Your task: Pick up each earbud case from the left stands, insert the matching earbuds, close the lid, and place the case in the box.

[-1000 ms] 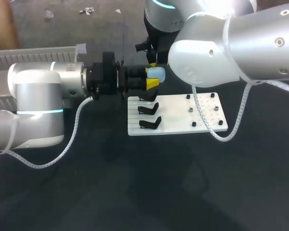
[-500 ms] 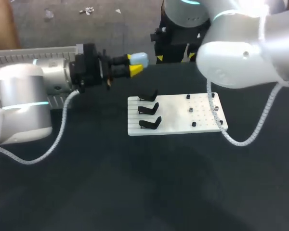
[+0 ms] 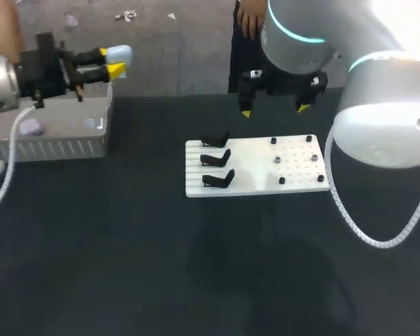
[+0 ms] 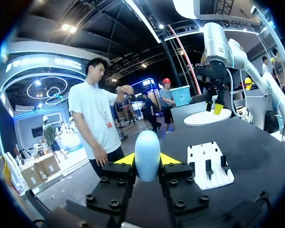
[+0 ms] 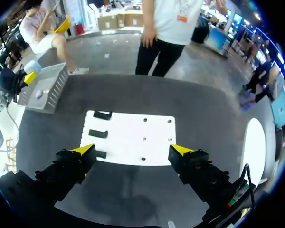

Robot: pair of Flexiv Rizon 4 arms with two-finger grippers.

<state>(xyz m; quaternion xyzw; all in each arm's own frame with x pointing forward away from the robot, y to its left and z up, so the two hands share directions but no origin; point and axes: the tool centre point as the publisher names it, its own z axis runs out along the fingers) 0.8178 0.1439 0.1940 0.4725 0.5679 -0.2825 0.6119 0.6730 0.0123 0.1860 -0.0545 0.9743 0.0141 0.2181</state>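
the left gripper point(image 3: 110, 63) is clamped on a light blue earbud case point(image 3: 119, 53), one yellow tip pressed to each side of it. in the left wrist view the case stands upright between the two tips, its rounded end pointing away from the wrist. the left arm holds it up in the air near the far right corner of the box point(image 3: 63, 145), a pale slatted tray at the left side of the table point(image 3: 126, 266). a small pale purple case point(image 3: 30, 127) lies inside the box, near its middle, toward the near side.

the right gripper point(image 3: 274, 110) hangs over the far edge of the white board point(image 3: 255, 171) with its fingers spread wide and nothing between them. in the right wrist view the board lies below and ahead of the two tips.

the board sits in the middle of the dark table. three black stands point(image 3: 215, 157) are lined up one behind another along its left part, and a few small dark pegs point(image 3: 276, 159) dot its right part. the board and the box are well apart.
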